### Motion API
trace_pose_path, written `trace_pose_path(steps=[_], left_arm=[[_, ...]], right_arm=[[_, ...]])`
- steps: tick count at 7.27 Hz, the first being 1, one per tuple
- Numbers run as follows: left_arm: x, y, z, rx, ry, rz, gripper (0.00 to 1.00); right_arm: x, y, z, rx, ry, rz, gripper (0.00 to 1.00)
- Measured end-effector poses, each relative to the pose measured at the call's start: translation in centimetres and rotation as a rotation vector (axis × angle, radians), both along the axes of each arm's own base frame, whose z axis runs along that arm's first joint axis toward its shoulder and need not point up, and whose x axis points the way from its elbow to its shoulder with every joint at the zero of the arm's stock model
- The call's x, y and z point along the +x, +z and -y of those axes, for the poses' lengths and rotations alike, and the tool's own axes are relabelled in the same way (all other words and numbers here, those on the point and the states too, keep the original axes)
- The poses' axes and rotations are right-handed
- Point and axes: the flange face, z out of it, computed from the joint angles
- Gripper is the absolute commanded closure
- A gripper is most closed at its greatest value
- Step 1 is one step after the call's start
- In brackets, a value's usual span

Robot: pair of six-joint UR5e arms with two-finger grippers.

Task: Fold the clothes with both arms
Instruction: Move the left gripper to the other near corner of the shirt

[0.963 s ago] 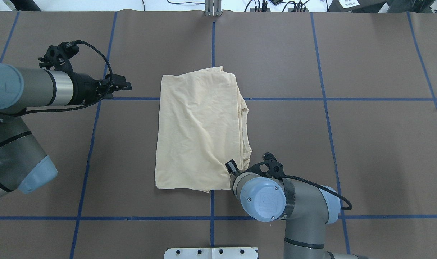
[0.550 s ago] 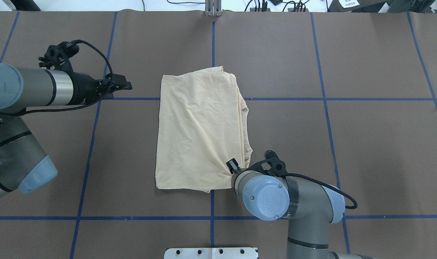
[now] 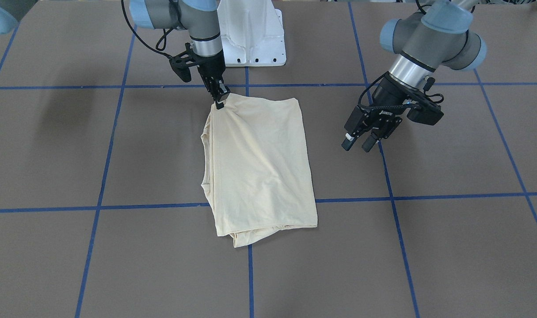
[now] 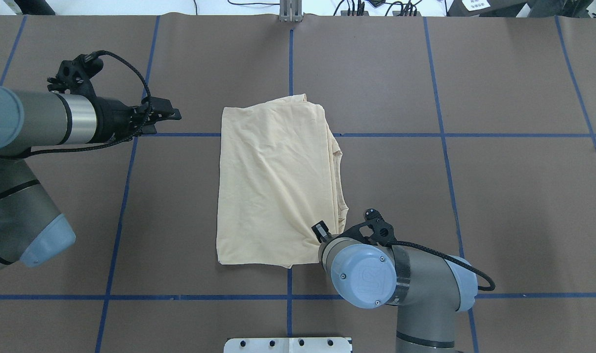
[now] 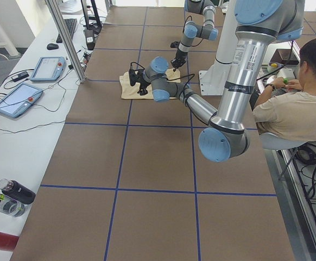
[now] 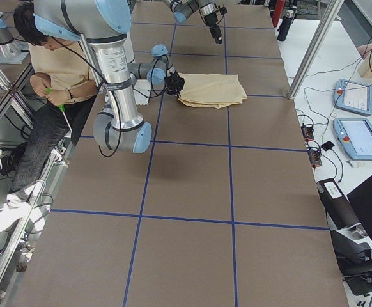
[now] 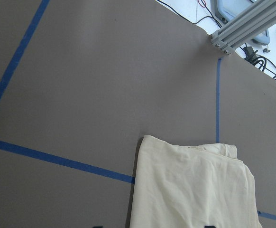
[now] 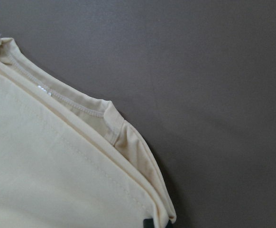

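The pale yellow shirt (image 4: 273, 181) lies folded into a tall rectangle in the middle of the brown table, plain side up; no print shows. It also shows in the front view (image 3: 259, 163). My right gripper (image 4: 320, 230) is shut on the shirt's near right corner, and creases in the cloth run toward it (image 3: 219, 104). The right wrist view shows the stacked layers and the ribbed neckline (image 8: 71, 104). My left gripper (image 3: 359, 145) is open and empty, hovering above the table to the left of the shirt (image 4: 172, 115), apart from it. The left wrist view shows the shirt's far left corner (image 7: 190, 190).
Blue tape lines (image 4: 290, 73) cross the brown table cover. The white pedestal base (image 3: 250, 31) stands at the near edge. An aluminium post (image 4: 290, 12) stands at the far edge. A seated person (image 5: 294, 109) is beside the robot. Tablets (image 6: 358, 137) lie on the side bench.
My right gripper has drawn back toward the robot and to the right, dragging the shirt a little that way. The left gripper has hardly moved.
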Motion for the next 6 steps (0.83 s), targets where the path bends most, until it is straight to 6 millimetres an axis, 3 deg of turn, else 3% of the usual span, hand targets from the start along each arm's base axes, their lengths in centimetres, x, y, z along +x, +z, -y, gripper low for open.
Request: trace_pose_path(steps=[2,4,6], left_arm=[[1.8,-1.3,-2.2,-0.106,-0.025,-0.087,0.23],[4.6,-3.8,-6.8,-0.261,-0.027,-0.219,0.23],[8.5,-2.4,-11.6,-0.398,-0.011,-0.186,0.24]], right_arm=[[0.1,0.0,-0.2,-0.002,-0.003,0.000,1.00],[0.3,0.2,-0.6,-0.007,-0.011,0.002,1.00],[0.6,0.3,-0.8,-0.014,-0.022,0.004,1.00]])
